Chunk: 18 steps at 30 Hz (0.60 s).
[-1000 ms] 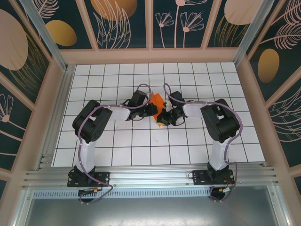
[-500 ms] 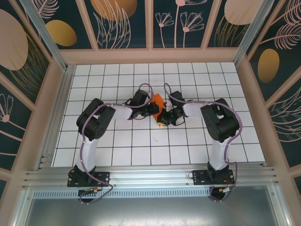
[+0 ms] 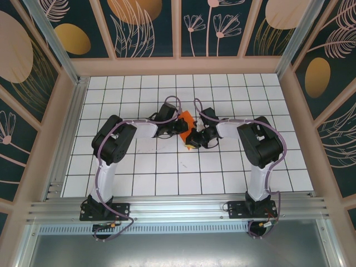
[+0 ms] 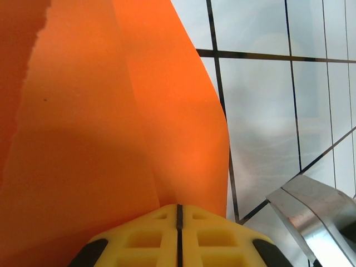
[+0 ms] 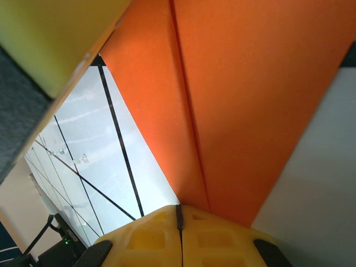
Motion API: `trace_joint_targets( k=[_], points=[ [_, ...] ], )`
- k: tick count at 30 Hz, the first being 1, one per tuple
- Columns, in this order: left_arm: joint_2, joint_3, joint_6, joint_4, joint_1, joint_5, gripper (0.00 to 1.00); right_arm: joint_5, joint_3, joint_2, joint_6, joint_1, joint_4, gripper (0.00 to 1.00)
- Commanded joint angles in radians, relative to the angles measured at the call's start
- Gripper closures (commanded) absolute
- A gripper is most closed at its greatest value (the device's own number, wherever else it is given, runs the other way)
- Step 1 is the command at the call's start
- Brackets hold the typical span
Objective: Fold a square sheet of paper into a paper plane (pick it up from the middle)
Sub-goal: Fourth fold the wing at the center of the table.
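Observation:
The square sheet of paper, bright orange and folded into a smaller creased shape, lies between both arms at the middle of the grid table. My left gripper is shut on its left side. In the left wrist view the yellow fingertips meet in a thin seam with the paper lying beyond them. My right gripper is shut on the right side. In the right wrist view its gripper pinches the paper beside a long crease.
The white grid table is walled by wooden frames with patterned panels. An aluminium rail runs along the near edge. The other gripper's yellow and dark finger sits close in the right wrist view.
My left gripper has closed the last bit on the paper and its elbow has shifted slightly right. The right arm and the paper have hardly moved.

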Motion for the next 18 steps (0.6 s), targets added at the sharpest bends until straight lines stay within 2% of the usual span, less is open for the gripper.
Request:
trace_joint_targets(
  k=[1,4,7,18],
  points=[
    [0.059,0.048,0.023,-0.049,0.042,-0.138,0.91,0.171,-0.084,0.131,0.01,0.03,-0.16,0.94],
    [0.075,0.077,0.015,-0.07,0.049,-0.158,0.91,0.178,-0.094,0.144,0.01,0.035,-0.166,0.95],
    [0.088,0.107,0.01,-0.085,0.058,-0.172,0.87,0.182,-0.106,0.149,0.008,0.038,-0.168,0.95],
    [0.151,0.238,0.032,-0.153,0.082,-0.194,0.87,0.188,-0.131,0.14,0.004,0.042,-0.166,0.96]
  ],
)
